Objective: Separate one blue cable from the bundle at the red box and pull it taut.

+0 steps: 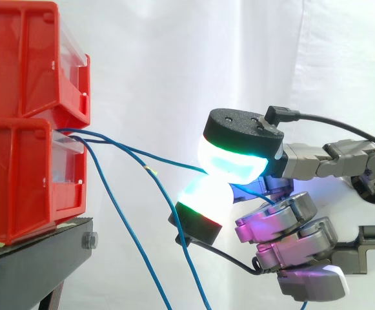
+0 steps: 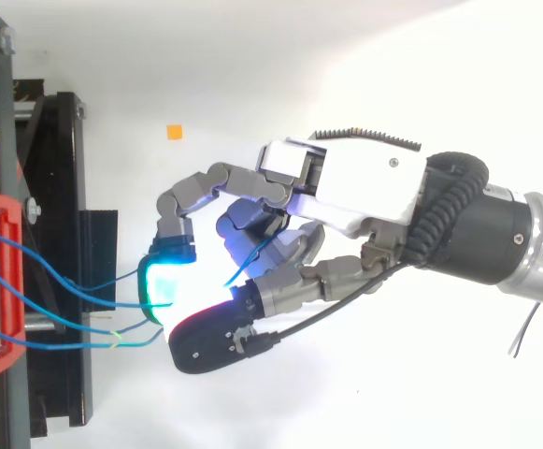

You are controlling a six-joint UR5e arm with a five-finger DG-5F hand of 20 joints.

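Fingers (image 1: 235,161) of the hand (image 2: 364,187) are curled, with two glowing pads pinched on one blue cable (image 1: 164,158). From the red box (image 1: 26,187) at left, this cable is run almost straight rightward to the pinch. The other cables (image 1: 124,223) are hung slack below.

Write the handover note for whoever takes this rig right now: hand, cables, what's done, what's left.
Hand: shut on one blue cable, pinched between two glowing pads, out in front of the red box.
Other blue cables: hang slack from the box, passing below the hand.
Done: one cable is separated from the bundle and gripped.
Left: it runs to the box with a slight curve, so it probably needs pulling away from the box until taut.
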